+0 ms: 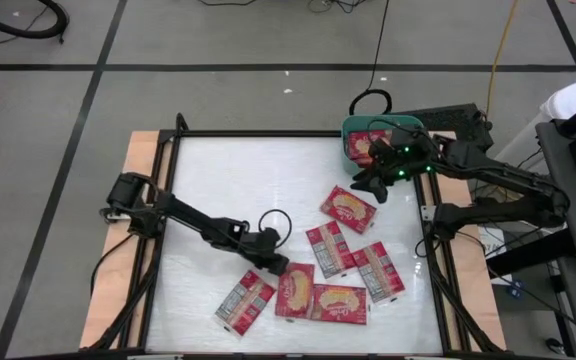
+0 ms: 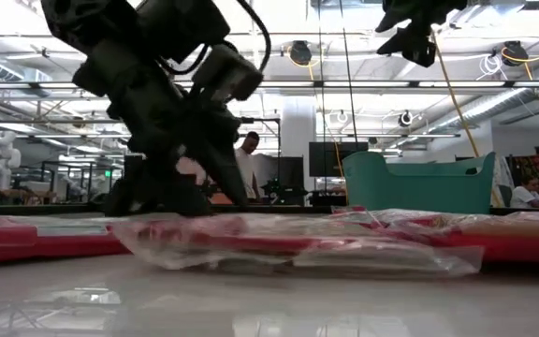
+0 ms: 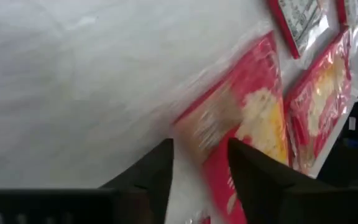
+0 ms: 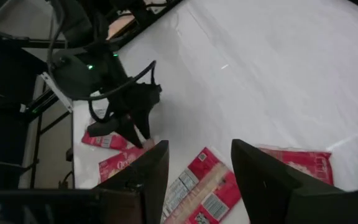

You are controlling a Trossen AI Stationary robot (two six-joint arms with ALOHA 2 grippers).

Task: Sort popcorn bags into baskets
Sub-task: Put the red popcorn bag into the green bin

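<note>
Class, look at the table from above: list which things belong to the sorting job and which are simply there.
Belonging to the job:
- popcorn bags lying on the table
- teal basket, a bag already inside
- left gripper, down at a bag
- right gripper, near the basket

Just there:
- table
- floor cables

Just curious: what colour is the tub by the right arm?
Teal-green tub, clearest in the low view.
</note>
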